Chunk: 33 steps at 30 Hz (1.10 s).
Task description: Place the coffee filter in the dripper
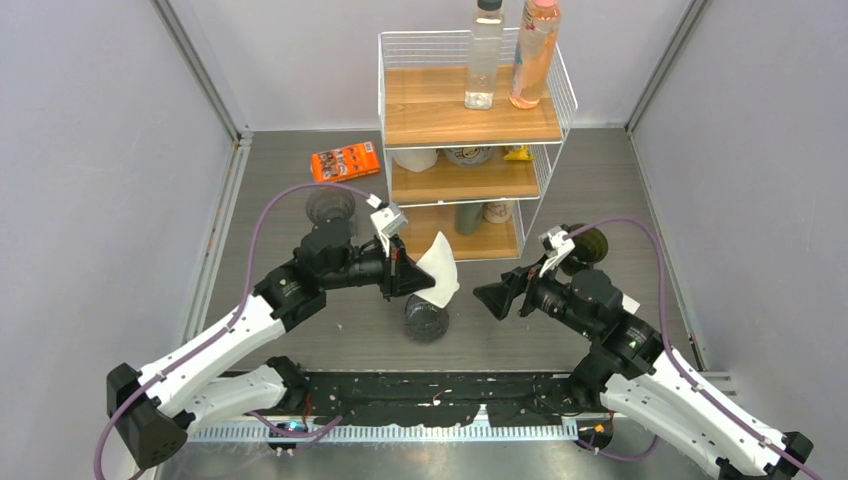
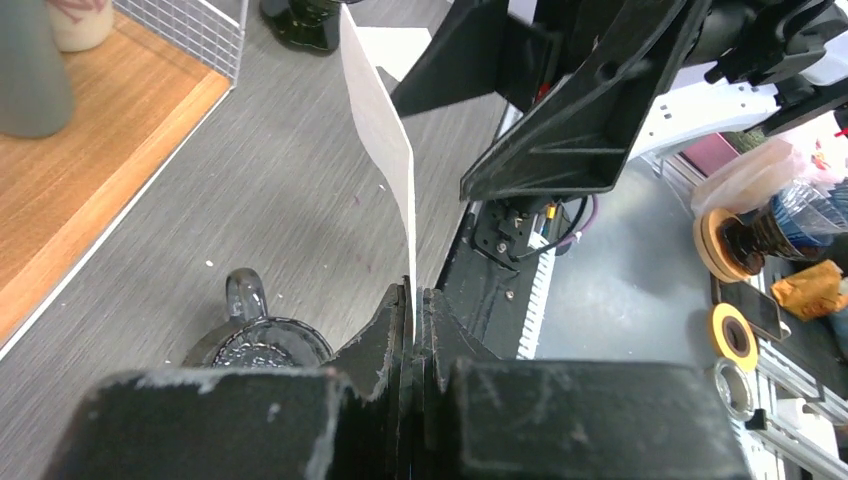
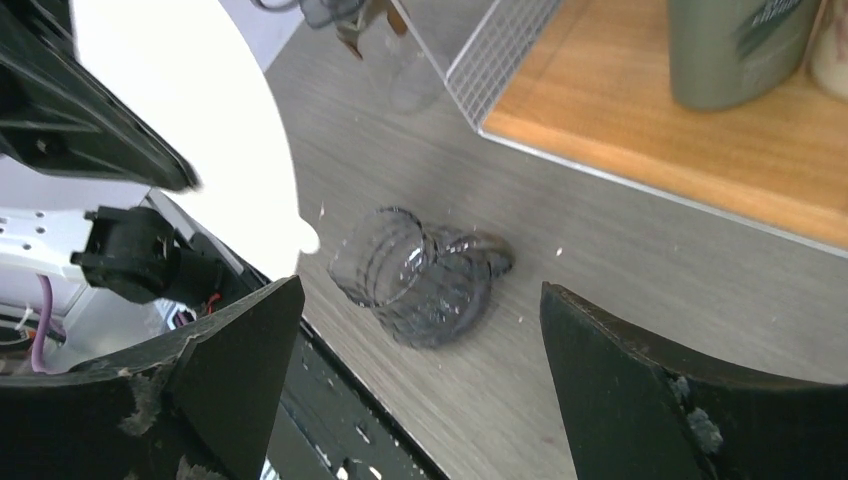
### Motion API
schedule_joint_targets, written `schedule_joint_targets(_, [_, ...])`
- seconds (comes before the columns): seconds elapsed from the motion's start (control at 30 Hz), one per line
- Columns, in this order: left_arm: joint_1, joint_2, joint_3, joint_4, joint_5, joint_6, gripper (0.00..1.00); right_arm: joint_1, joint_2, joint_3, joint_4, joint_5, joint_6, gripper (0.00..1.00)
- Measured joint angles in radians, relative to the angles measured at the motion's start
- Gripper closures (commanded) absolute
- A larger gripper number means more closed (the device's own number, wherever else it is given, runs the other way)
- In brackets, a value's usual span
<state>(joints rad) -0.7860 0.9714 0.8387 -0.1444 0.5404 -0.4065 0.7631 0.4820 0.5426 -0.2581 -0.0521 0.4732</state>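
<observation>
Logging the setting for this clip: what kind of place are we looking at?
Probably a lab test cell dressed as a coffee corner: plain grey wall panels all round, a wire shelf rack holding bottles, and a dark glass dripper.

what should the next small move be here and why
Probably ease the open right gripper forward to the free edge of the paper filter, to grip it and help open it. The left gripper pinches the flat white paper coffee filter close by, so opening it likely needs a second grip.
</observation>
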Motion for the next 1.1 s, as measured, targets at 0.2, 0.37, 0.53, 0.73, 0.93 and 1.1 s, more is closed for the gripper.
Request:
schedule_joint_targets(0.2, [0.000,-0.060,-0.069,0.057,-0.042,0.000,1.00,0.000,-0.008,-0.086,0.036,-0.056,0.046,0.05])
schedule_joint_targets(0.37, [0.000,-0.093,-0.111,0.097,-0.048,-0.004,1.00,0.000,0.020,-0.100,0.123,-0.094,0.085,0.05])
schedule_joint_targets(0.53, [0.000,-0.113,-0.123,0.128,-0.050,-0.005,1.00,0.000,0.083,-0.100,0.204,-0.123,0.117,0.05])
schedule_joint_targets(0.73, [0.000,-0.117,-0.125,0.145,-0.044,-0.005,1.00,0.000,0.149,-0.100,0.253,-0.148,0.148,0.05])
schedule_joint_targets(0.93, [0.000,-0.127,-0.134,0.155,-0.034,-0.005,1.00,0.000,0.155,-0.100,0.291,-0.152,0.169,0.05])
schedule_joint_targets(1.1, [0.000,-0.130,-0.140,0.156,-0.018,-0.005,1.00,0.000,0.156,-0.100,0.310,-0.152,0.177,0.04])
